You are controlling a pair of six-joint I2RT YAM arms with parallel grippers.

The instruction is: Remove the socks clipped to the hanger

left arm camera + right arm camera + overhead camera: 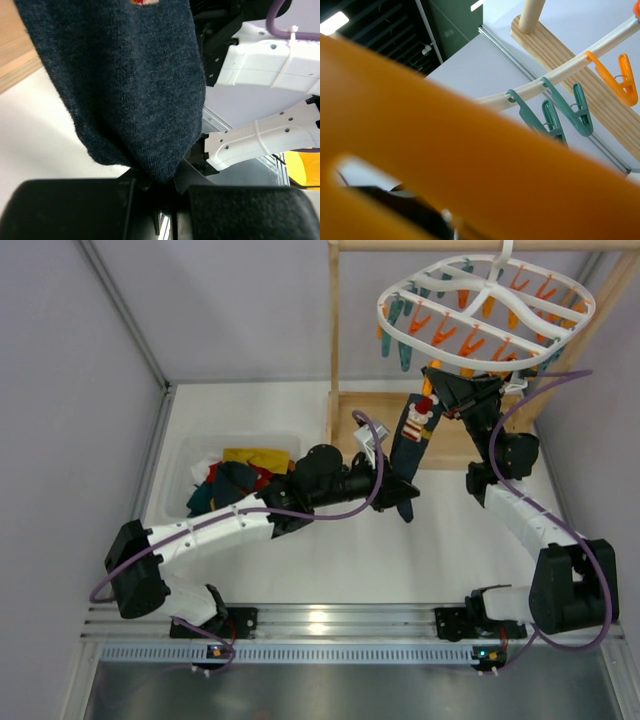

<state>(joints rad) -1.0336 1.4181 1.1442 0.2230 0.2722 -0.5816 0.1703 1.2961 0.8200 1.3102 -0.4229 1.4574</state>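
Scene: top view of a white tabletop [300,560] with two arms reaching toward 1 o'clock.
Hanger: white oval plastic drying frame with cross ribs [383,308] [560,74], hung from a wooden rack frame [334,340] [560,50] at 1 o'clock, above the table.
Clips: teal plastic clips [577,107] and orange plastic clips [620,82] dangled from the frame's rim.
Task sock: dark navy knit sock with red-white pattern [413,440] [125,75] hung stretched below the frame's 7 o'clock edge, between the two grippers. Couldn't tell if its top end was clipped.
Left gripper: [402,496] [162,200] was at table centre, at 6 o'clock of the sock, with its jaws pinched closed on the sock's lower tip.
Right gripper: [452,390] was up under the frame, just beside the sock's top end. Can't tell whether it was open or closed.
Right wrist view: mostly blocked by a blurred orange plastic shape [470,165] close to the lens.
Bin: white plastic tub [240,440] at 9 o'clock held a pile of mustard, red and dark fabric [240,478].
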